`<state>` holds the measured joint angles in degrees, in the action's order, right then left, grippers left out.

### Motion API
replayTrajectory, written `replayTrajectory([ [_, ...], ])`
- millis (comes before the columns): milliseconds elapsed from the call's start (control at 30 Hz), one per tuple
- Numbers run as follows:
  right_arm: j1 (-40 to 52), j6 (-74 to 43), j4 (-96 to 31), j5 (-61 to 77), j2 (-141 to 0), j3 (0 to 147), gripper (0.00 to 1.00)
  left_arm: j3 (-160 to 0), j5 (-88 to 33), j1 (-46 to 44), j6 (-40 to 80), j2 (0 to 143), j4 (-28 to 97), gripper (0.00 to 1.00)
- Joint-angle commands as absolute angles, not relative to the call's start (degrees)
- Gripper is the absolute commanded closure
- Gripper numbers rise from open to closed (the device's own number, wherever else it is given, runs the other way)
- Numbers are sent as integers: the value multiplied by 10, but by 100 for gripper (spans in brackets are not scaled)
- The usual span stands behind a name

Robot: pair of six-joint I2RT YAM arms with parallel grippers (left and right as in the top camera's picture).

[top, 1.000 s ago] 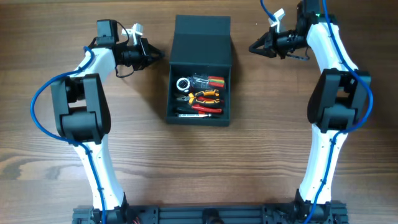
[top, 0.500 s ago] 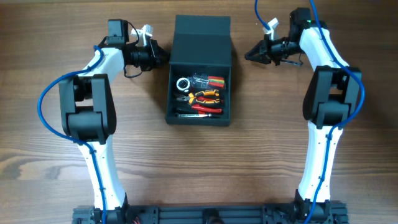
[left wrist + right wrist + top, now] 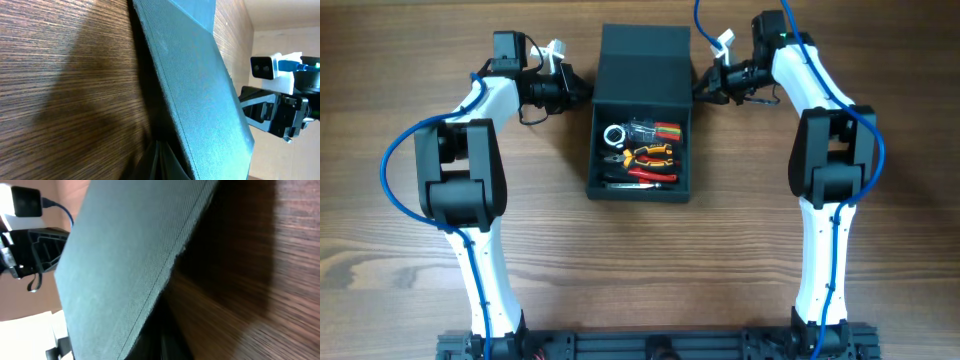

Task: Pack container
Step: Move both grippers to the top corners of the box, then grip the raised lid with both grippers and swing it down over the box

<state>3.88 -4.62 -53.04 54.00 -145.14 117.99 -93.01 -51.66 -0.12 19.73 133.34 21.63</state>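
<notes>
The dark teal container [image 3: 640, 189] stands open at the table's middle, its flap lid [image 3: 645, 65] tilted back at the far side. Inside lie red-handled pliers [image 3: 650, 175], orange-handled pliers [image 3: 655, 153] and a round white-rimmed item. My left gripper [image 3: 582, 90] is shut, its tip at the lid's left edge. My right gripper [image 3: 699, 88] is shut, its tip at the lid's right edge. In the left wrist view the closed fingers [image 3: 161, 162] sit low beside the lid [image 3: 200, 90]. In the right wrist view the closed fingers [image 3: 167, 340] sit under the lid's edge [image 3: 125, 255].
The wooden table [image 3: 760, 272] surrounds the container. Both arms reach along the sides from the near edge. The opposite arm shows past the lid in each wrist view [image 3: 280, 115] [image 3: 35, 245].
My right gripper has moved left to the lid's right edge. My left gripper moved right to the lid's left edge and then stayed. The container has not moved.
</notes>
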Motion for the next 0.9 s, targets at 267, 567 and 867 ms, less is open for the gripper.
replayTrajectory([
  [267, 39, -2, -501, 691, -1453, 1185, 96, -950, -564, -6, 189, 1350, 215, 96],
  [567, 39, -2, -517, 691, -1453, 1185, 96, -995, -567, -28, 188, 1321, 220, 96],
  [867, 39, 35, -617, 611, -1453, 1220, 96, -998, -561, -29, 177, 1273, 236, 96],
])
